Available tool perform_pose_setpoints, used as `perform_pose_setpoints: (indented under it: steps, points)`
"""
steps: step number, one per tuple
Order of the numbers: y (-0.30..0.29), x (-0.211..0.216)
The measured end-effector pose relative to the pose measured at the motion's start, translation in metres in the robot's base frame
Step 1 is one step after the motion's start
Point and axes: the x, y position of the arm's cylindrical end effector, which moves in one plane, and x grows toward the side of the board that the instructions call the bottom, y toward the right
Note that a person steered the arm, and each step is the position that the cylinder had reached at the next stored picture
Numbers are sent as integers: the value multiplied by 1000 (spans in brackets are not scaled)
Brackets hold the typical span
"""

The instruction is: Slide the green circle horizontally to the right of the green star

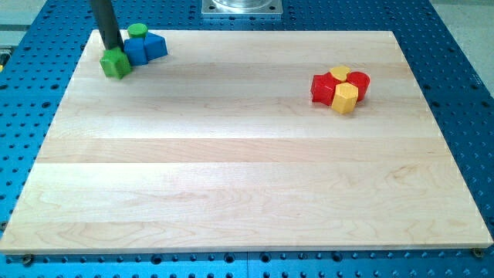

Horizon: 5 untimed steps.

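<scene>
The green circle (137, 31) sits near the board's top left corner, touching the top of a blue block. The green star (116, 63) lies just below and to the left of it, against the blue blocks. My rod comes down from the view's top, and my tip (113, 49) rests at the star's upper edge, just left of the green circle.
Two blue blocks (145, 48) lie together right of the star. A cluster of red blocks (324, 87) and yellow blocks (346, 98) sits at the right. The wooden board (247, 170) lies on a blue perforated table.
</scene>
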Motion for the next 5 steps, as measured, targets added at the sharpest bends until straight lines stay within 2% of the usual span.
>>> perform_pose_setpoints:
  steps: [1, 2, 4, 5]
  points:
    - [-17, -10]
    - [-37, -49]
    - [28, -96]
    - [39, -95]
